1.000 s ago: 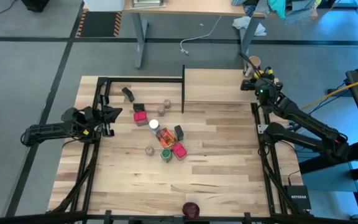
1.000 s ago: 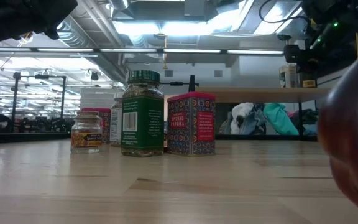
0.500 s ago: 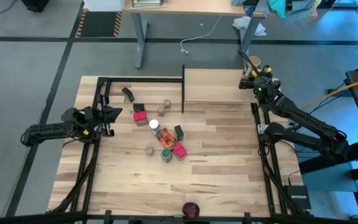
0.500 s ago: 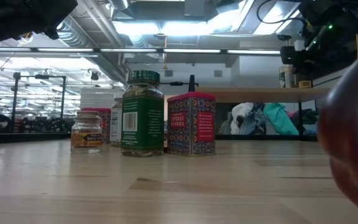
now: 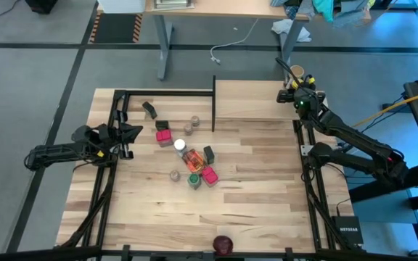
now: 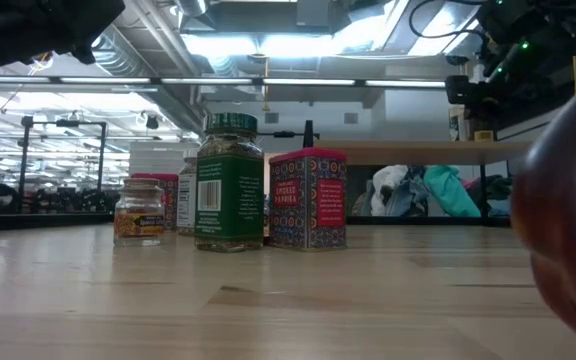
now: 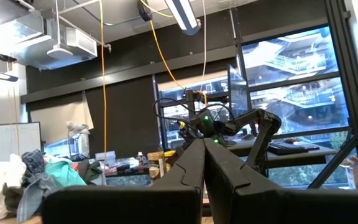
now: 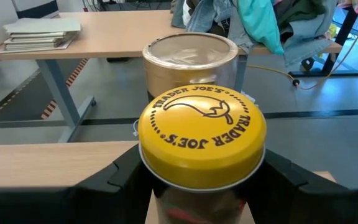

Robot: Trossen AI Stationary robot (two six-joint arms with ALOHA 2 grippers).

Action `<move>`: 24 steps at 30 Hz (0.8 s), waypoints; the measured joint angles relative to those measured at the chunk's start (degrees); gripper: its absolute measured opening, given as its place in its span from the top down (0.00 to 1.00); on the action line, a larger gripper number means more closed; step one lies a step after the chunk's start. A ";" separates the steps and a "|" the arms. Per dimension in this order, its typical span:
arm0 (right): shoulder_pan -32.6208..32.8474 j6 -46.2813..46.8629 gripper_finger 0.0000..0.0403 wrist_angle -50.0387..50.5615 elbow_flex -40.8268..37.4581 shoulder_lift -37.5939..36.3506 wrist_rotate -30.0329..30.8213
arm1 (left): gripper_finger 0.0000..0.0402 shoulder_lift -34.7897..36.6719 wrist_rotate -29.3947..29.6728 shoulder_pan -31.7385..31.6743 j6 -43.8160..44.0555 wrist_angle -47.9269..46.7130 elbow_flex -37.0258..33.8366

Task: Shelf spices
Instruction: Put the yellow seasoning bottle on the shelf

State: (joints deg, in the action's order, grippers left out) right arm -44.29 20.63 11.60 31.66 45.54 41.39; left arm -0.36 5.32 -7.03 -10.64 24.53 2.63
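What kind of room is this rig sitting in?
Likely a robotics lab or open workshop, not a kitchen: exposed ceiling ducts and strip lights overhead, a height-adjustable desk on a hard grey floor behind the wooden table, and clothes piled on a nearby desk.

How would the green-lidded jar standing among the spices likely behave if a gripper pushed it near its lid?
The green-lidded jar stands tall on a narrow base, so a high push would probably tip it. Its round body suggests it could then roll. The pink tin close beside it might get knocked.
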 joint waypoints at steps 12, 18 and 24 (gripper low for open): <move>0.00 -1.62 0.48 -1.45 -0.09 0.11 0.17 | 1.00 0.02 0.00 0.00 -0.01 0.02 0.00; 0.00 -2.05 0.48 -1.70 -0.09 0.11 1.02 | 1.00 0.00 0.00 0.02 -0.01 0.02 0.00; 0.00 -3.07 0.48 -1.83 -0.09 0.11 1.75 | 1.00 0.01 0.01 0.01 -1.06 0.03 0.00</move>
State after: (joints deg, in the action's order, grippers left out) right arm -44.29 17.56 9.77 31.57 45.65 43.13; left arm -0.35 5.33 -7.02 -11.71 24.56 2.63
